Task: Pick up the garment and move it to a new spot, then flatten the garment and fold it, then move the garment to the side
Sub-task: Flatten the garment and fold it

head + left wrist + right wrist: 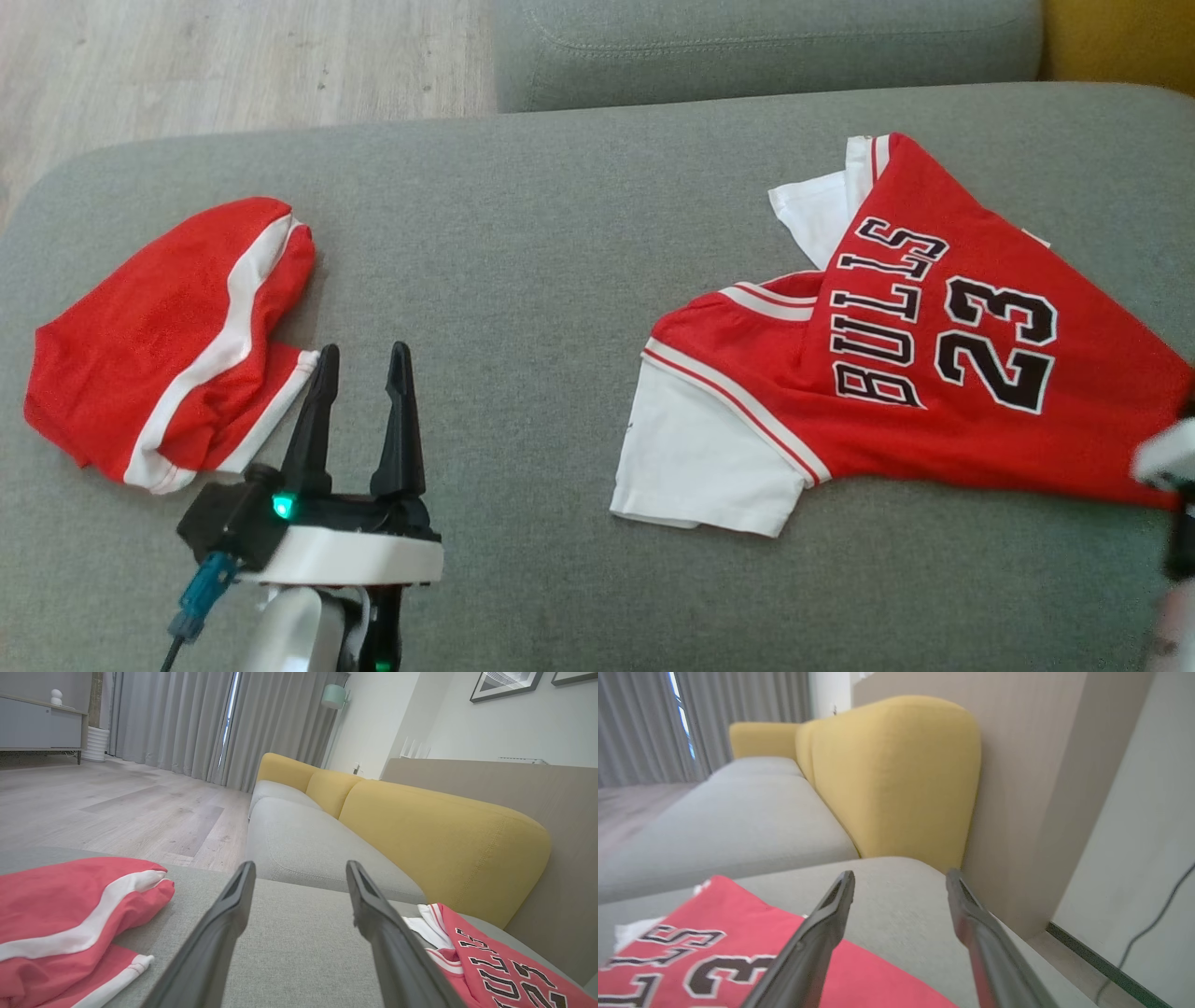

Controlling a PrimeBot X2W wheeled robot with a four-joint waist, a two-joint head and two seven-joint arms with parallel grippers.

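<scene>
Red mesh basketball jersey with white sleeves and black "BULLS 23" lettering was noted lying askew on the right half of the grey woven seat cushion. One white sleeve was partly covered by the red body.

The step in hand was judged to be flattening. Hem and shoulder corners should be pinched at opposite ends and drawn apart low over the cushion, so that creases are not dragged in.

Right gripper was seen at the cushion's right edge, over the jersey's border. Its fingers were spread wide and nothing was held.

Left gripper was poised low over the cushion's near-left part, fingers pointing away, wide apart and empty. It stood just beside the bundled red shorts with a white stripe.
</scene>
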